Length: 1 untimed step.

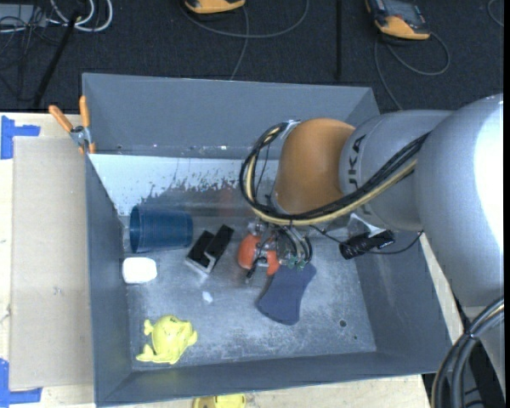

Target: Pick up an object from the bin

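My gripper (276, 252) reaches down into the middle of the bin, below the arm's orange cover. A small red-orange object (250, 250) lies right at its tip, partly hidden by it. Just below the gripper a dark blue, soft-looking flat piece (284, 297) lies on the floor. To the left of the red-orange object a black and white block (209, 249) lies slantwise.
A dark blue cup (160, 229) lies on its side near the left wall, with a small white lump (139, 269) below it. A yellow crumpled toy (167, 339) rests in the front left corner. The arm covers the bin's right part.
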Each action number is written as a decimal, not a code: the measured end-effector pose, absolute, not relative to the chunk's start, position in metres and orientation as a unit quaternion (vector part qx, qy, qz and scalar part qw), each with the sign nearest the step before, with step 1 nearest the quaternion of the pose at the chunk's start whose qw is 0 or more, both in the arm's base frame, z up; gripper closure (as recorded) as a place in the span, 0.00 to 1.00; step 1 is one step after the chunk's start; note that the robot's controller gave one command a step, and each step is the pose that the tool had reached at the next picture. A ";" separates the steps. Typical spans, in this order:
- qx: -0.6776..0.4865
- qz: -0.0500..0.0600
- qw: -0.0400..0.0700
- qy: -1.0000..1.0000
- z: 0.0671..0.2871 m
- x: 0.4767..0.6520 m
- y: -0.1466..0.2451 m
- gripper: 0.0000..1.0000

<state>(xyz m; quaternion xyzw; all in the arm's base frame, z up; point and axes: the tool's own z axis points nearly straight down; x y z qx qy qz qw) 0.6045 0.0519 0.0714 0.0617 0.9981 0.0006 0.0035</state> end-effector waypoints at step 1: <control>0.073 0.000 0.001 0.997 0.216 0.572 0.075 1.00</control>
